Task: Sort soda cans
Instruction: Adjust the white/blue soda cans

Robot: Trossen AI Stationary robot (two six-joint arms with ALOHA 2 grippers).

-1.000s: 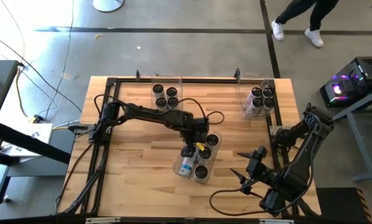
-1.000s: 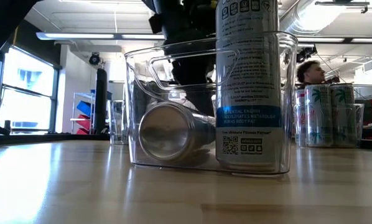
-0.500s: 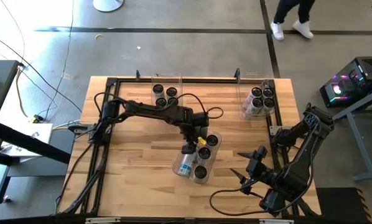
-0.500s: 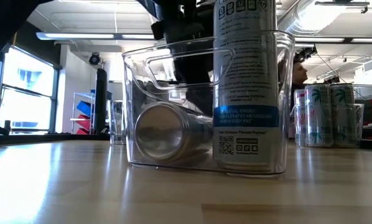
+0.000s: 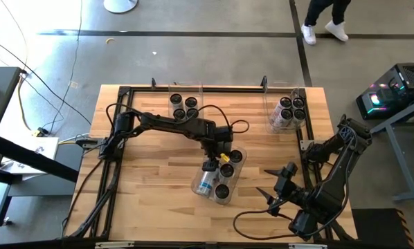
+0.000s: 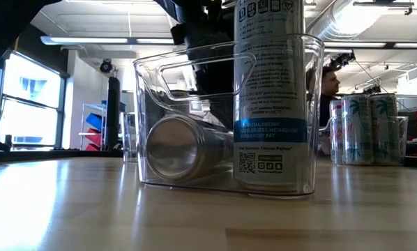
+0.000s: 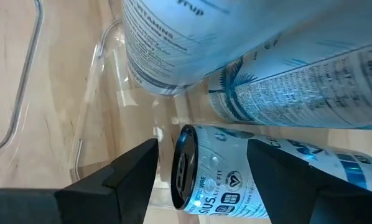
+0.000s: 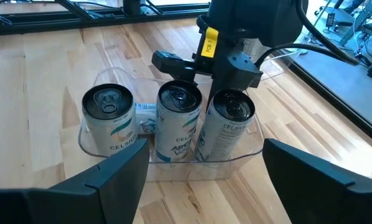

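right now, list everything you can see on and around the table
middle bin: 1, clear plastic, table centre
cans in middle bin: 3 upright, silver-white with dark tops; 1 lying, pale blue label
back-left bin: 1, clear, far edge, 4 dark-topped cans
back-right bin: 1, clear, far right corner; at least 4 dark-topped cans
table: 1, light wood, black frame
person: 1, dark trousers, white shoes, floor beyond table
left claw: open, reaching into middle bin over the lying can
right claw: open, waiting over the near right of the table
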